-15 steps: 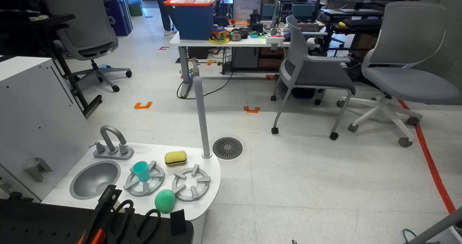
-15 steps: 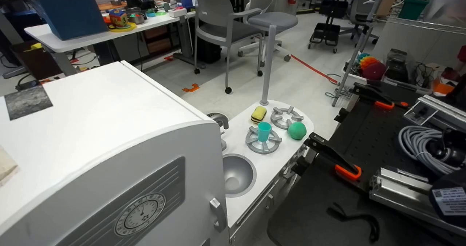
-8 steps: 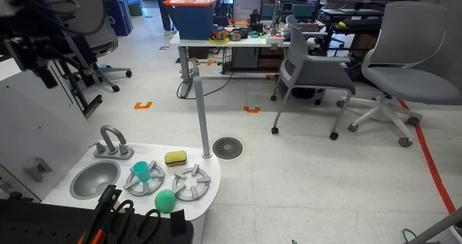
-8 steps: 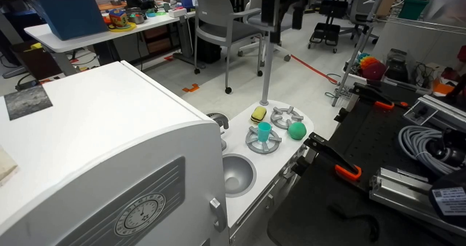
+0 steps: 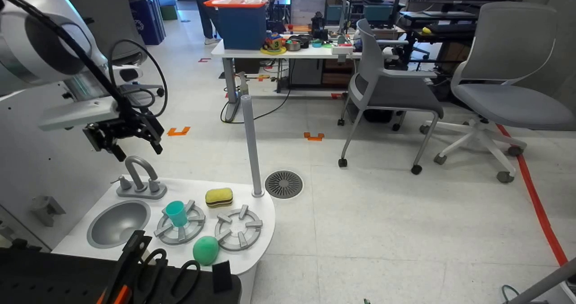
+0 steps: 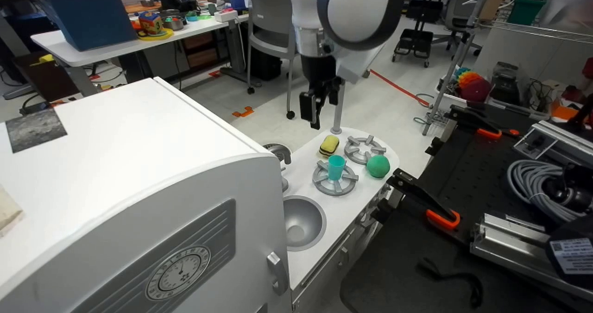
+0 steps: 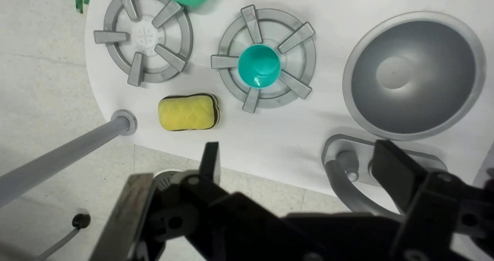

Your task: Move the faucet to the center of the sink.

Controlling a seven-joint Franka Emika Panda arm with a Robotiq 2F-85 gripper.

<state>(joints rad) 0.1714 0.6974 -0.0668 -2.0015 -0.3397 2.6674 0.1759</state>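
Faucet [image 5: 139,185], all grey; arched spout [image 5: 143,161] between 2 handles [image 5: 154,185].

Teal cup [image 7: 259,66] upright on a toy burner grate [image 7: 297,37].
On the same white countertop [image 7: 270,137]: a yellow sponge [image 7: 186,112] lying flat, a second burner grate [image 7: 170,58], a green ball [image 5: 206,250] beside it and a grey post [image 5: 251,142] upright at the edge. In an exterior view, on the pale floor [image 5: 382,205] beyond: a round drain cover [image 5: 284,184], an armchair [image 5: 400,97], a swivel chair [image 5: 513,101] and a strip of red tape [image 5: 534,196], with an orange-topped blue bin [image 5: 243,29] on a white table [image 5: 315,55] farther back. In an exterior view, a coil of grey cable [image 6: 521,183] on a black worktop [image 6: 394,276].
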